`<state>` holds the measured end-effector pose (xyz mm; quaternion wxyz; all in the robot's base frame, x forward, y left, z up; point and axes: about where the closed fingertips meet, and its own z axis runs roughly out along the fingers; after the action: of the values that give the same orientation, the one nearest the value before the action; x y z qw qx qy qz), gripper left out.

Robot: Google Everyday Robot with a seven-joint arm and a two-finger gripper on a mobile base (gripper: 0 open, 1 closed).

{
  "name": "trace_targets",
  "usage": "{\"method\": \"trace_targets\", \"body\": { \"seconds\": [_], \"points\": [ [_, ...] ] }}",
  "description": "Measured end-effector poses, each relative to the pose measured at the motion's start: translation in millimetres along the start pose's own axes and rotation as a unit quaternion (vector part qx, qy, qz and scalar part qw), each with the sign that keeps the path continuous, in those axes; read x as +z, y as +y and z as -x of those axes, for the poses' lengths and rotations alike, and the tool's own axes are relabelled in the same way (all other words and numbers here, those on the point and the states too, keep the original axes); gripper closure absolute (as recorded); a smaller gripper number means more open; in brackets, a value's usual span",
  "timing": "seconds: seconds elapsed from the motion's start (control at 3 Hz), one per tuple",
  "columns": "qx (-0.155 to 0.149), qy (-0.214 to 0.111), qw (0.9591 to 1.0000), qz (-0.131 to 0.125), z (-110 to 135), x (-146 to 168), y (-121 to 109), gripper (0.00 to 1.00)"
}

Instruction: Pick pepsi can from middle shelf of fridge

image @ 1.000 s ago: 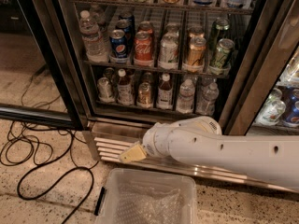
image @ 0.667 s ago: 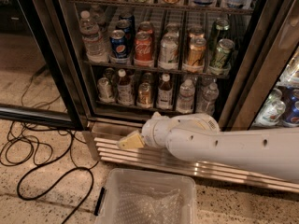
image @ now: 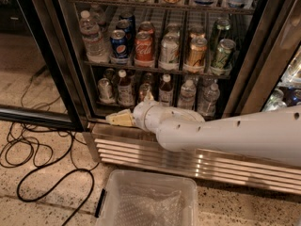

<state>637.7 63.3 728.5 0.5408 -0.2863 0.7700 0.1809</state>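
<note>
Approach step: the end effector (image: 121, 119) hovers by the fridge (image: 66, 74) base; it is wide open. The pepsi can (image: 119, 45) stands at its 12 o'clock on the middle shelf (image: 155, 70), probably unobstructed; next it must rise and reach in

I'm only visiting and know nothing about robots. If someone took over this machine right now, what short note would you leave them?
Gripper: low, at the bottom sill of the tall black-framed glass-door fridge, pointing left, well below the target. Nothing seen in it.
Things: the small blue pepsi can stands upright at the front of the dark wire middle shelf, between a clear water bottle and a red Coca-Cola can.
Done: nothing picked yet.
Left: raise the gripper to the middle shelf, grasp the pepsi can, and draw it out without knocking its neighbours.
</note>
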Motion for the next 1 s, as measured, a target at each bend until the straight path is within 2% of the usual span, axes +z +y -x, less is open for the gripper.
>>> {"method": "trace_targets", "body": {
  "seconds": [0.33, 0.67, 1.0],
  "points": [
    [0.0, 0.0, 1.0, 0.0, -0.1, 0.1, 0.2, 0.0],
    [-0.017, -0.029, 0.9993, -0.016, 13.4, 16.8, -4.6, 0.0],
    [-0.052, -0.083, 0.994, -0.049, 39.1, 55.2, -1.9, 0.0]
  ]
}}
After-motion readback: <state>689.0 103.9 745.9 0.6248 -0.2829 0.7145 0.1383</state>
